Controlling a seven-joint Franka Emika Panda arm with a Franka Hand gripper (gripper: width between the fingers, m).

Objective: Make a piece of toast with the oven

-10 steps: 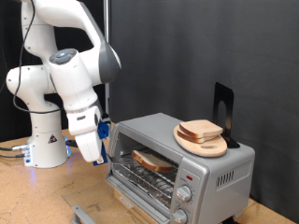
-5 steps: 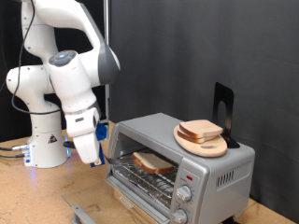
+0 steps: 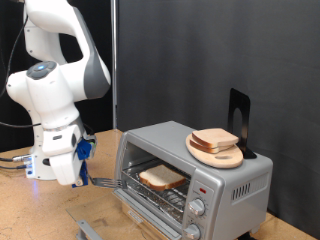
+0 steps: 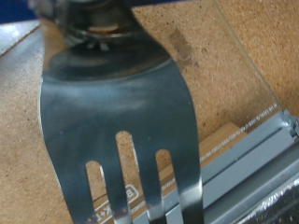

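Note:
The silver-grey oven (image 3: 225, 185) stands at the exterior view's right with its glass door (image 3: 100, 228) folded down open. A piece of toast (image 3: 160, 178) lies flat on the wire rack inside. My gripper (image 3: 82, 176) is to the exterior view's left of the oven opening, low over the table. It is shut on the handle of a metal fork (image 3: 104, 183) whose tines point toward the oven. In the wrist view the fork (image 4: 121, 112) fills the frame and its handle runs up between my fingers. The fork carries nothing.
A round light-wood plate (image 3: 222, 157) with more bread slices (image 3: 215, 139) sits on the oven's top, beside a black upright stand (image 3: 239, 118). Two knobs (image 3: 196, 208) are on the oven's front panel. The table is light wood; a dark curtain hangs behind.
My arm has pulled back to the exterior view's left and lowered, drawing the fork out of the oven. The toast, tilted a second ago, now lies flat on the rack.

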